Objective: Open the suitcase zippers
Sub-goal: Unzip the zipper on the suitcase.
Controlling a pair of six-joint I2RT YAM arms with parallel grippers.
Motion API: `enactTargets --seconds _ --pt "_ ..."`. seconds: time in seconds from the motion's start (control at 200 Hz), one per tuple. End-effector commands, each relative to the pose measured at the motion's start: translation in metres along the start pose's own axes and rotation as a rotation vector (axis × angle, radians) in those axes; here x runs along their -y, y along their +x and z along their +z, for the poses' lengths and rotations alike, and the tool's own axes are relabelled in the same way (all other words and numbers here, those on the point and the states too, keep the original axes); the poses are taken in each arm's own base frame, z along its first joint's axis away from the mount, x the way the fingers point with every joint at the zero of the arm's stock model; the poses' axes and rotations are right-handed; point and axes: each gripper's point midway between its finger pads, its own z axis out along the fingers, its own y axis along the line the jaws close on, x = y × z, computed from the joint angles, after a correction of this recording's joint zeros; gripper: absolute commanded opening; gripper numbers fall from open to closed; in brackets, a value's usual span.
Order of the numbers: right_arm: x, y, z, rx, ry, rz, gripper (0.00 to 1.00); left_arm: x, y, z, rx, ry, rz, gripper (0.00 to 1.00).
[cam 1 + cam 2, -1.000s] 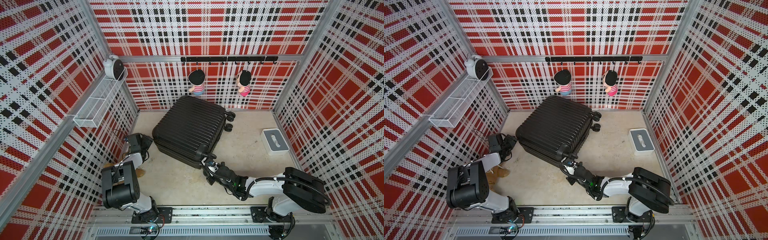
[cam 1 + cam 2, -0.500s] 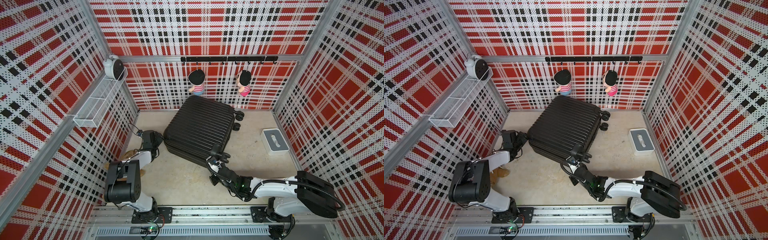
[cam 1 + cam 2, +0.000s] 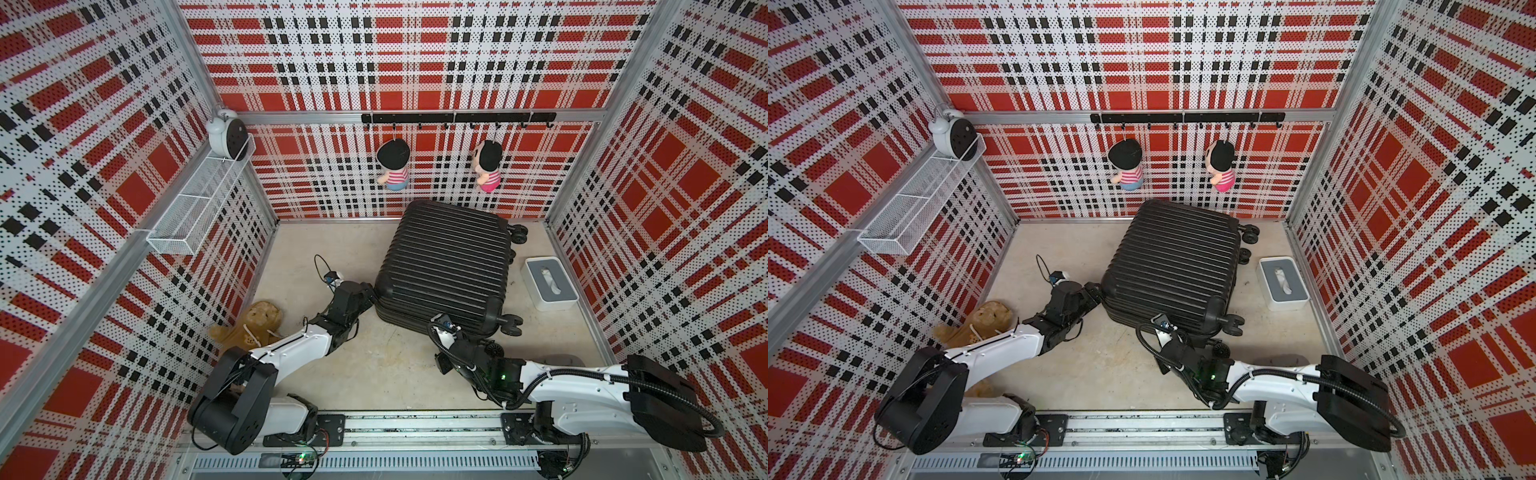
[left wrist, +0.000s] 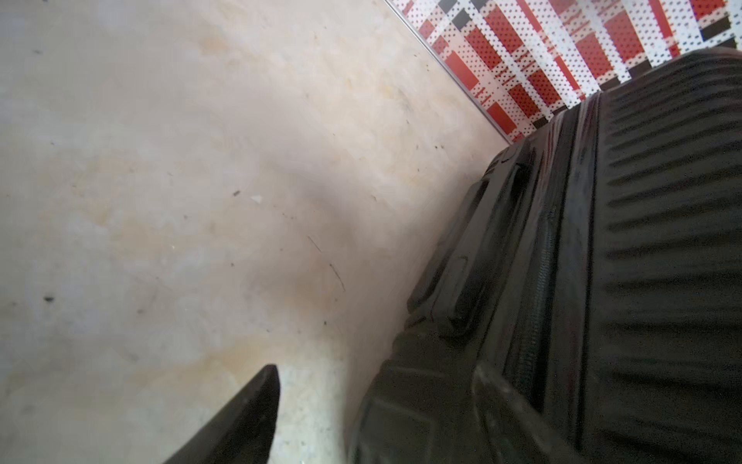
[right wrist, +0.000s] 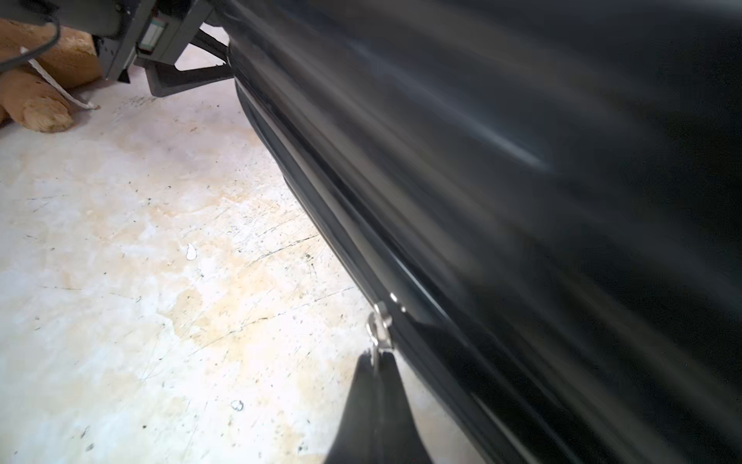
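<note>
Suitcase (image 3: 446, 262) lying flat on the counter (image 3: 395, 374), folks, ribbed shell up, and both arms are at it. Right pincer (image 5: 375, 359) is clenched tight on the little metal pull (image 5: 379, 327), which sits right at its tips, at the seam partway up the case's side wall. Left pincer (image 3: 368, 292) is spread wide, released, gripping nothing. One finger (image 4: 253, 409) hangs over bare counter and the other lies against the case's corner, so to me it looks like a brace rather than a grab. Just beyond that left pincer the zipper track (image 4: 538, 281) runs along the seam beside the recessed handle (image 4: 461, 281), and there the teeth look meshed, so that stretch is closed. In both top views the two shell halves sit flush, with no gap and no lining showing. My read: the pull is captured, and that's the part done. How much track has been run behind it I cannot tell, because the side wall next to the right pincer is a smear of blur. Left to do, by my judgement: drag the pull along the seam and round the corners, then deal with any second pull, which I can't spot.
</note>
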Motion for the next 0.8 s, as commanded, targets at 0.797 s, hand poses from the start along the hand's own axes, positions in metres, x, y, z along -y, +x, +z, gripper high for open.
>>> enactTargets --seconds 0.797 --pt "-0.033 -0.002 -0.002 0.024 -0.141 -0.053 0.0 0.036 -0.13 0.028 -0.029 0.301 -0.062 0.81"
